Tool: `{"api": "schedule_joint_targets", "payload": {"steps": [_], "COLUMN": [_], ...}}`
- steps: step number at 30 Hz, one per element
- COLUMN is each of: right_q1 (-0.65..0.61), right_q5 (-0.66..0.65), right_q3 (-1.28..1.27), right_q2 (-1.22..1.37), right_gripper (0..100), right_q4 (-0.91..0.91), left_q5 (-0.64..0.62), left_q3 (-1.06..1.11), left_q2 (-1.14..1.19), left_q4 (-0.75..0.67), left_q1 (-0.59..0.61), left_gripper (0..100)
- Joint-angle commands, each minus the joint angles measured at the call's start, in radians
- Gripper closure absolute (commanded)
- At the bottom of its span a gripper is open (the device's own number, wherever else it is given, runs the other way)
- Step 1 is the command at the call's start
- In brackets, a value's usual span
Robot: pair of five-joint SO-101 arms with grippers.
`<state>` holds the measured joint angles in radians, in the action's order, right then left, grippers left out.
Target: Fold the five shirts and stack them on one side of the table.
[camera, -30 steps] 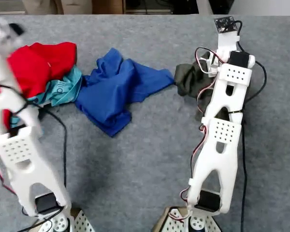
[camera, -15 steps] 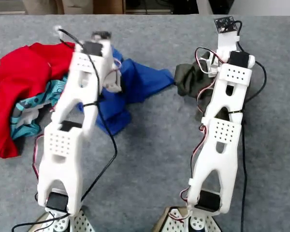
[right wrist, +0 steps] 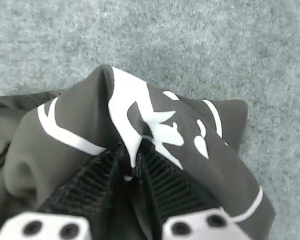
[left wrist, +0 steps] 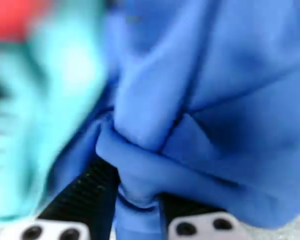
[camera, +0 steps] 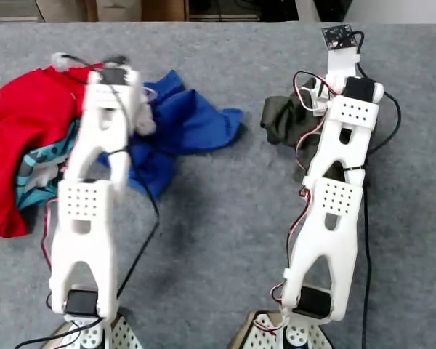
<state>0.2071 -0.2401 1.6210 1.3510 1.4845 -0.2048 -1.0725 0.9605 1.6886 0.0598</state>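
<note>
left jaws pinching a fold of blue shirt point(left wrist: 215, 75), right jaws clamped on dark shirt point(right wrist: 75, 125)

— Any words or numbers to read here?
— None. The dark shirt point(right wrist: 80, 125) carries white marks, but they form no letters. The teal shirt point(camera: 36, 174) has pale print too small to make out.

Overhead plus two wrist cameras.
High view looks down on the table point(camera: 225, 233); wrist views press close on its blue shirt point(camera: 192, 123) and dark shirt point(camera: 276, 120).
</note>
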Motion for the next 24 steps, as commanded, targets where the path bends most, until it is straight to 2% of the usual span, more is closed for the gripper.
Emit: {"api": "schedule_joint_targets", "payload": {"steps": [1, 4, 5, 13, 18, 24], "right_q1": [-0.018, -0.019, -0.019, -0.019, -0.019, -0.019], "right_q5": [0.002, 0.002, 0.002, 0.002, 0.002, 0.002], "right_q3": [0.045, 0.045, 0.045, 0.045, 0.045, 0.045], "right_q2": [-0.007, -0.007, -0.007, -0.005, -0.005, -0.005], "right_gripper": [99.4, 99.4, 99.4, 99.4, 99.4, 99.4], "right_q4": [-0.011, -0.011, -0.011, -0.015, -0.015, -0.015], "left_q5": [-0.008, -0.015, -0.017, -0.014, -0.015, -0.012], "left_q3": [-0.338, -0.606, -0.617, -0.6, -0.6, -0.574], "left_q2": [-0.021, -0.036, -0.062, -0.348, -0.357, -0.331], "left_q4": [0.072, 0.072, 0.064, 0.02, -0.032, -0.018], "left_q1": [0.12, 0.209, 0.232, 0.419, 0.554, 0.614], "left_gripper": [98, 98, 98, 98, 98, 98]}}
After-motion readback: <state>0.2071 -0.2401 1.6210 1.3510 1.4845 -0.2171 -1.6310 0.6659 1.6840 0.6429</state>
